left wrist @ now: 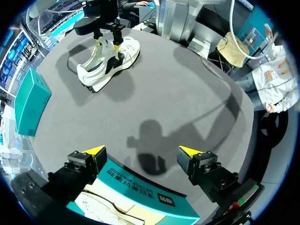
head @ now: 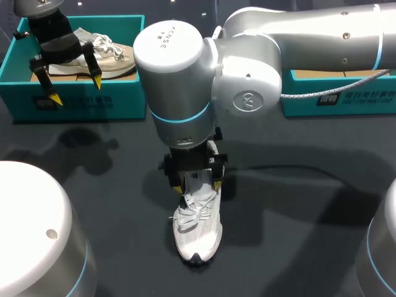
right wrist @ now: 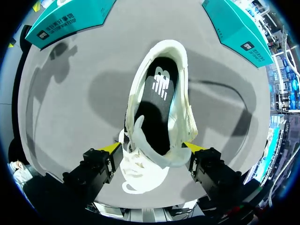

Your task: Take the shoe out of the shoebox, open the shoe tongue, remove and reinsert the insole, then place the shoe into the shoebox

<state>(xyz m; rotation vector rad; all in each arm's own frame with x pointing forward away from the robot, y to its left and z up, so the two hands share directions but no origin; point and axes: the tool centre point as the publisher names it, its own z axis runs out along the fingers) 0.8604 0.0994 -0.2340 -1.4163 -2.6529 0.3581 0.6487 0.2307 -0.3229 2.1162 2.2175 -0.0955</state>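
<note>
A white shoe lies on the dark table, toe toward the front edge. Its mouth gapes, showing the black insole inside, with the white tongue pulled toward the laces. My right gripper hangs open over the lace area, one yellow tip on each side of the shoe. At the back left, my left gripper is open and empty above the front wall of the teal shoebox.
A second light shoe lies inside the left shoebox. Another teal box stands at the back right, partly behind my right arm. White arm bases fill the front corners.
</note>
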